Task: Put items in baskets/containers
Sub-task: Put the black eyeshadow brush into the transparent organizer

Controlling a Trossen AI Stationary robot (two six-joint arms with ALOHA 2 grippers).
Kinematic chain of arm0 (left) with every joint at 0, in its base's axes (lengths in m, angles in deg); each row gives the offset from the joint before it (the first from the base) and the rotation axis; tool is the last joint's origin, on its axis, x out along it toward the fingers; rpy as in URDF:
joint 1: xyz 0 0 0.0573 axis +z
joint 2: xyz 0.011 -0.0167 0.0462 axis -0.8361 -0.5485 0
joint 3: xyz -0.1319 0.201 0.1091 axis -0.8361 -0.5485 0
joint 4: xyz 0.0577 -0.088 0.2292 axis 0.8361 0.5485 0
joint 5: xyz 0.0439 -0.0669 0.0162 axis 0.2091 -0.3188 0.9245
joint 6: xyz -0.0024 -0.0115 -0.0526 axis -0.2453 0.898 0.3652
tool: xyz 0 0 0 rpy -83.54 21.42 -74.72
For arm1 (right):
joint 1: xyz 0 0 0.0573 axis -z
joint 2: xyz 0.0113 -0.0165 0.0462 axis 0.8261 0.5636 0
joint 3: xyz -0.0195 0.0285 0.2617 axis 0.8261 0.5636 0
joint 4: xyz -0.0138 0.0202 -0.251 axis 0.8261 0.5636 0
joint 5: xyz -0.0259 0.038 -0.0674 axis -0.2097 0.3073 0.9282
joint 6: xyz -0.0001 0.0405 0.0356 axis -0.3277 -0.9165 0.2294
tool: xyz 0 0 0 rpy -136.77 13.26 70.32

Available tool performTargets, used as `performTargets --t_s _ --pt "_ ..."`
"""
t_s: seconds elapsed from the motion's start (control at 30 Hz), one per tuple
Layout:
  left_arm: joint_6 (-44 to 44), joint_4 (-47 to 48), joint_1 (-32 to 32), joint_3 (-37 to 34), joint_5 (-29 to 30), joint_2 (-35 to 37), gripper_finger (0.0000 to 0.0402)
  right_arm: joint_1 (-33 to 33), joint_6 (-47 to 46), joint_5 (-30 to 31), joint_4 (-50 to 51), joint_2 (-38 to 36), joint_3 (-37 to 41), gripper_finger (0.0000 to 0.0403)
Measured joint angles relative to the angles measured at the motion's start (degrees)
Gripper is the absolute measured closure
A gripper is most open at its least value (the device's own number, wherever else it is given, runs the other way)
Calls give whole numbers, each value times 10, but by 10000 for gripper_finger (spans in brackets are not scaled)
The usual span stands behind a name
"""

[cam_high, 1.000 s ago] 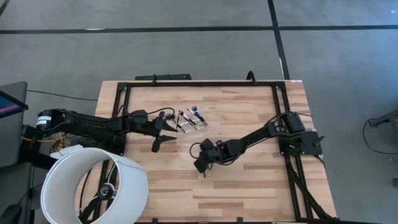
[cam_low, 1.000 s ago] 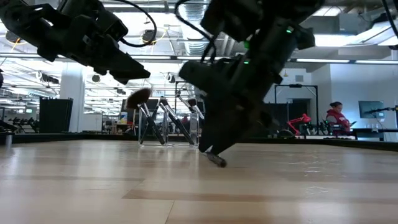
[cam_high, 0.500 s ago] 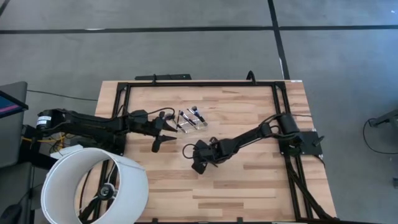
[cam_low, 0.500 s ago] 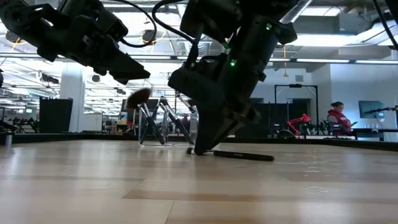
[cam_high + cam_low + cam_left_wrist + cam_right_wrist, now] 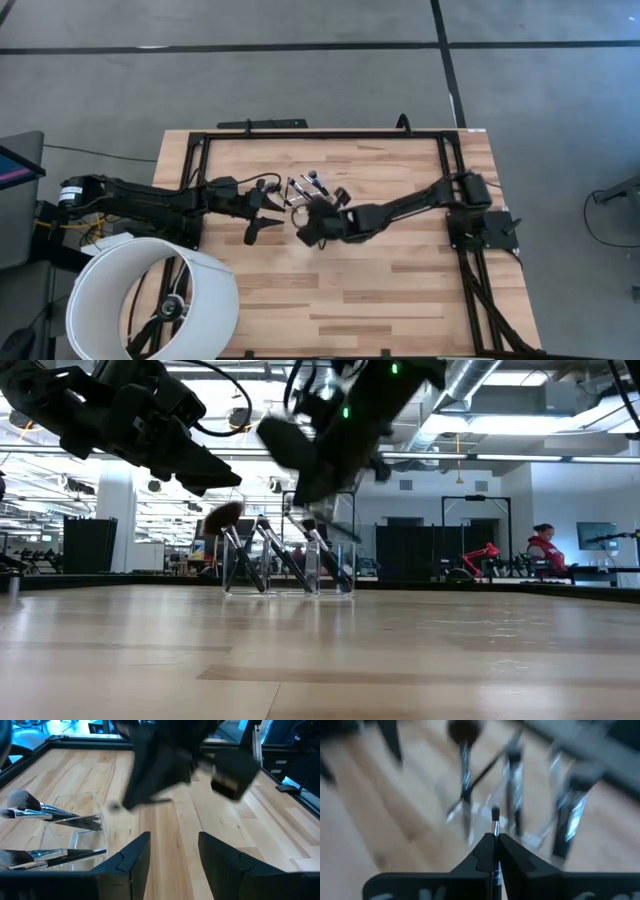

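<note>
**Table surface status**

Light wood-plank table (image 5: 380, 290), bordered by a black frame (image 5: 320, 134). A clear holder (image 5: 288, 570) is seated directly on the planks, toward the frame's far rail, left of centre. Makeup brushes (image 5: 47, 812) are propped inside the holder, leaning at angles.

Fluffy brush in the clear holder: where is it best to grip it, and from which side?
The fluffy brush leans head-up in the holder, its lower end behind the walls. Grip the shaft just below the soft head, coming from above with fingers across it.
</note>
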Motion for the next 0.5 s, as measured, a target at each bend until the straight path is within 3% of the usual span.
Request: performTargets --t_s 0.17,0.3,0.4,0.5 --pt "0 0 0 0 0 0 238 23 148 74 -147 -41 -1 399" --pt "0 0 0 0 0 0 238 52 274 38 -285 -15 -1 397" --pt "0 0 0 -1 0 0 238 79 259 24 -332 17 0 399" --pt "0 0 0 -1 1 0 238 105 262 -40 -390 60 0 400"
